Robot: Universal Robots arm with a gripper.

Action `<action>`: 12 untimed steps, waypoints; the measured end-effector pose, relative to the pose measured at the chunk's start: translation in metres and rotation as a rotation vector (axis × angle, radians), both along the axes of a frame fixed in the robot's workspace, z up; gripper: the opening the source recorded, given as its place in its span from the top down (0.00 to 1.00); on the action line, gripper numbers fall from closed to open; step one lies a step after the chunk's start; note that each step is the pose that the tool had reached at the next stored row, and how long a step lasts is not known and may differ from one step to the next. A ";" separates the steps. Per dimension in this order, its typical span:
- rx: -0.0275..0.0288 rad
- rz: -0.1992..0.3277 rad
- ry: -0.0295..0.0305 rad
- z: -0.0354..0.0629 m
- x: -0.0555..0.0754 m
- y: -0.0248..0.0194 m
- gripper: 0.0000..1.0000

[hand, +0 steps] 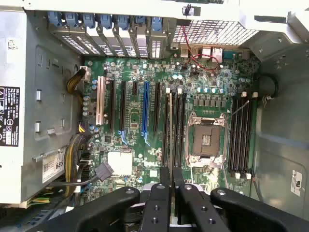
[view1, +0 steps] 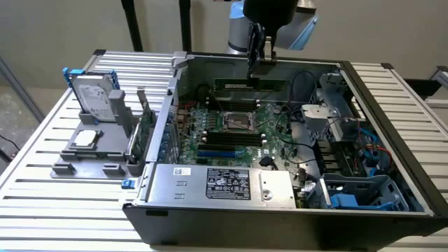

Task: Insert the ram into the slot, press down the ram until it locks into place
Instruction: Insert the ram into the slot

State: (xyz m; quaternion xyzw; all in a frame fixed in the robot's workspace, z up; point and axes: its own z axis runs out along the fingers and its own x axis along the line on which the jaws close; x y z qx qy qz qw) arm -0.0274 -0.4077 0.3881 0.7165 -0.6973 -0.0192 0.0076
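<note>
My gripper [view1: 256, 71] reaches down into the open computer case from above and is shut on the ram [view1: 248, 82], a thin green stick held level over the motherboard. In the wrist view my gripper [hand: 171, 178] is at the picture's edge. The ram [hand: 169, 145] runs edge-on out from between the black fingers [hand: 159, 203], lined up along a bank of black slots [hand: 179, 125] with pale end clips. That bank lies between the blue slot [hand: 145, 111] and the CPU socket [hand: 206, 140]. A second bank of slots [hand: 241, 135] lies past the socket. I cannot tell how high the ram is above them.
A silver power supply [view1: 217, 184] fills the case's near side. Drive cages and cables [view1: 343, 136] crowd the exterior view's right. On the slatted table, a grey fixture [view1: 91, 147] carries a hard drive [view1: 94, 97] and an upright expansion card [view1: 144, 126].
</note>
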 end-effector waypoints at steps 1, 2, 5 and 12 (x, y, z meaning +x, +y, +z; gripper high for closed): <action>0.0000 0.000 0.0000 0.0000 0.000 0.0000 0.87; 0.0000 0.000 0.0000 0.0000 0.000 0.0000 0.87; 0.0000 0.000 0.0000 0.0000 0.000 0.0000 0.87; -0.0001 -0.030 0.0001 -0.0030 0.000 0.0000 0.87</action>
